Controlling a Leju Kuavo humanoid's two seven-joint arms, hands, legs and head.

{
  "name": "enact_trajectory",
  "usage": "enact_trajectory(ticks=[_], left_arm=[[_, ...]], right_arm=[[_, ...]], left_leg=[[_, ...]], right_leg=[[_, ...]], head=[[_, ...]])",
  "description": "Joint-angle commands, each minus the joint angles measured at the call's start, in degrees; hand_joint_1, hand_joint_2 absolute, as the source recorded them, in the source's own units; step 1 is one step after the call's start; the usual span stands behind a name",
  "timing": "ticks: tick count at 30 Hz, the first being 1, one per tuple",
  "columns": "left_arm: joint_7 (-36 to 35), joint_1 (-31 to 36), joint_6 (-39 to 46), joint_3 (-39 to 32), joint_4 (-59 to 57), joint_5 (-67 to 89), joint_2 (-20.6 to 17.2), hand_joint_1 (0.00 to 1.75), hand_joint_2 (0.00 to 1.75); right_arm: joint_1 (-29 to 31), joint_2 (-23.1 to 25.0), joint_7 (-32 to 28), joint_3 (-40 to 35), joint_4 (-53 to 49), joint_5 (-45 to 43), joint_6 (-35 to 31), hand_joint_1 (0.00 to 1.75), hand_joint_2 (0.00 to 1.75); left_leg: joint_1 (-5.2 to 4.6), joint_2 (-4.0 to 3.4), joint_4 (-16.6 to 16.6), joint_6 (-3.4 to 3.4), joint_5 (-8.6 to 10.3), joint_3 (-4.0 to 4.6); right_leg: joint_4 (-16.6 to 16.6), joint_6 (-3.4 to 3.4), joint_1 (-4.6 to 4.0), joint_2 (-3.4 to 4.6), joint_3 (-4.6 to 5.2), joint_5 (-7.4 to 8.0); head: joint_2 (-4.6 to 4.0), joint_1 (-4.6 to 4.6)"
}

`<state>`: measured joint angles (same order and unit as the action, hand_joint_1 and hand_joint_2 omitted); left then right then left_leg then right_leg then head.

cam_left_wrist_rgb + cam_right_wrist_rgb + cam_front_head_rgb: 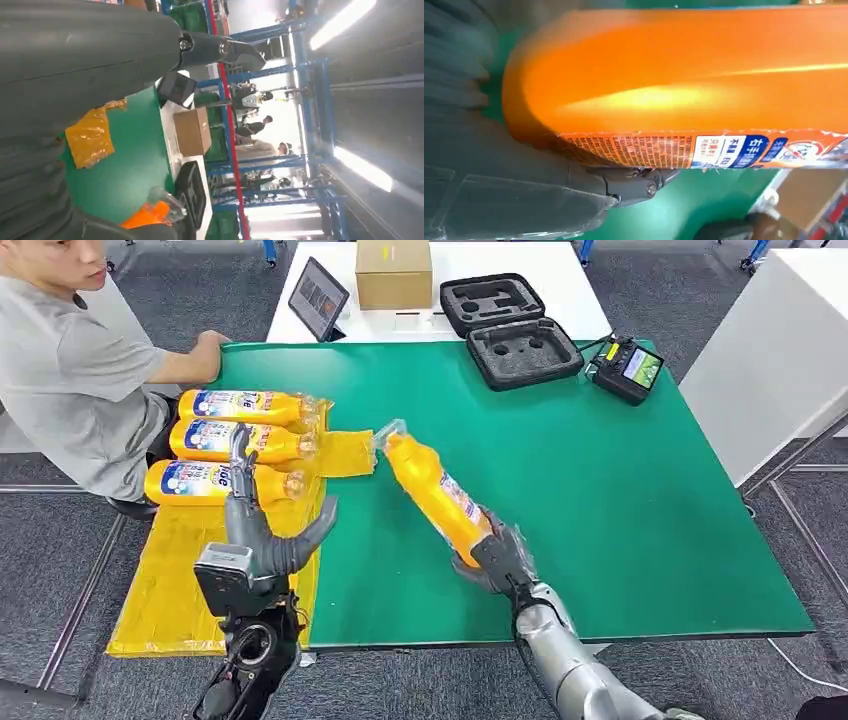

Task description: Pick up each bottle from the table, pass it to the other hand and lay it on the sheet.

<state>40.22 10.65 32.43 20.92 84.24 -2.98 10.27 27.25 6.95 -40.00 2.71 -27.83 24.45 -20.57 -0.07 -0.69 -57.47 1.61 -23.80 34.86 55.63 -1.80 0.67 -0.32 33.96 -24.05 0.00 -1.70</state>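
With the right hand (497,558) grasping the base of the bottle (432,492) above the counter's (640,530) front edge and the left hand (268,538) released, a mistimed transfer could drop it short of the sheet (180,580).

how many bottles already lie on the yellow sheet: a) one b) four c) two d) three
d: three orange bottles lie side by side on the yellow sheet, while a fourth bottle is held by the right robot hand over the green table.

Left hand (262,525) raised, fingers spread; right hand (497,558) in a closed grip.
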Motion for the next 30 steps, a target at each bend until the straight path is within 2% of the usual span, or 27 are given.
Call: enact_trajectory(ticks=[1,4,7,10,14,24,30], left_arm=[[-2.5,3.2,-23.3,-0.1,-20.2,-16.2,2.3,0.0,1.75],[-4.2,5.0,-28.1,1.3,-24.6,-20.6,2.6,0.0,1.75],[-4.4,5.6,-31.7,2.2,-24.2,-22.9,2.4,0.0,1.75],[-4.4,5.7,-31.8,2.4,-24.0,-22.9,2.2,0.0,1.75],[-5.9,6.4,-32.9,3.6,-25.0,-23.7,1.9,0.0,1.75],[-5.9,6.4,-32.9,3.6,-25.0,-23.7,1.9,0.0,1.75],[-3.2,7.0,-30.8,2.1,-25.3,-23.1,1.7,0.0,1.75]], right_arm=[[-1.9,-1.8,0.0,-9.3,-11.2,-9.4,-3.1,1.75,1.75],[-0.7,-1.0,0.0,-12.3,-10.8,-9.8,-2.5,1.75,1.75],[0.0,-0.2,0.0,-15.0,-9.3,-8.7,-2.5,1.75,1.75],[0.1,-0.2,0.0,-15.7,-8.8,-8.5,-2.7,1.75,1.75],[-0.4,0.3,0.0,-20.9,-8.0,-7.4,-5.3,1.75,1.75],[-0.4,0.3,0.0,-20.9,-8.0,-7.4,-5.3,1.75,1.75],[-0.3,1.6,0.0,-26.9,-6.1,-6.0,-7.0,1.75,1.75]], left_leg=[[-0.01,0.2,0.1,-0.08,-0.02,-0.3],[-0.02,0.01,0.0,-0.06,-0.03,-0.08],[-0.01,0.01,0.0,-0.06,-0.01,-0.05],[0.01,-0.02,0.0,-0.07,-0.02,-0.04],[0.03,-0.02,0.0,-0.09,-0.06,-0.12],[0.01,0.02,0.0,-0.08,-0.03,-0.05],[0.03,-0.04,0.0,-0.09,-0.04,-0.03]], right_leg=[[-0.1,0.05,0.02,-0.13,-0.33,-0.07],[0.0,0.04,0.04,0.04,-0.08,-0.02],[0.0,0.04,0.02,0.04,-0.02,-0.02],[0.0,0.04,-0.01,0.07,-0.01,-0.02],[0.0,0.05,-0.05,0.1,-0.09,-0.05],[0.0,0.04,0.0,0.04,-0.05,-0.04],[0.0,0.05,-0.02,0.1,-0.02,-0.02]], head=[[0.0,0.02],[0.0,0.02],[0.0,0.04],[0.0,0.0],[0.0,0.0],[0.0,0.02],[0.0,0.02]])
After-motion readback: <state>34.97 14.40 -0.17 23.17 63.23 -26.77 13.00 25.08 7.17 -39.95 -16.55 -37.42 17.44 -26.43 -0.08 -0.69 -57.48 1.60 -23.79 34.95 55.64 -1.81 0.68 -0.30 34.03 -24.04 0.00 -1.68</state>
